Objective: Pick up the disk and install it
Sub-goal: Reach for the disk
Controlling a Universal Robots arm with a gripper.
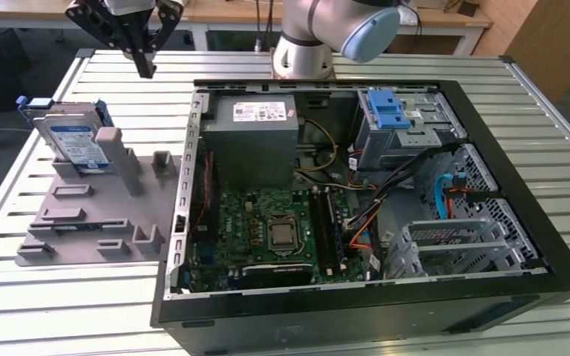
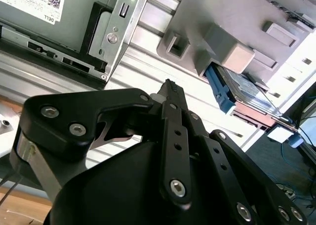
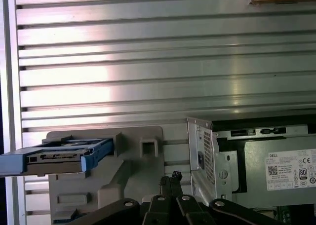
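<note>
The disk (image 1: 73,141) is a silver drive with a blue-and-white label and a blue frame. It stands propped on edge in a grey holder (image 1: 87,215) at the exterior view's left. It also shows in both wrist views, edge-on in the first (image 3: 59,155) and slanted in the second (image 2: 239,93). My gripper (image 1: 145,68) hangs above the table beyond the disk, between holder and computer case, clear of both. Its black fingers (image 2: 170,89) meet at the tips with nothing between them, as the first wrist view (image 3: 173,177) also shows.
An open black computer case (image 1: 364,326) lies on the slatted metal table (image 1: 67,311) to the exterior view's right of the holder. Inside are a grey power supply box (image 1: 250,126), a motherboard (image 1: 265,230), cables and a metal drive cage with a blue latch (image 1: 389,111).
</note>
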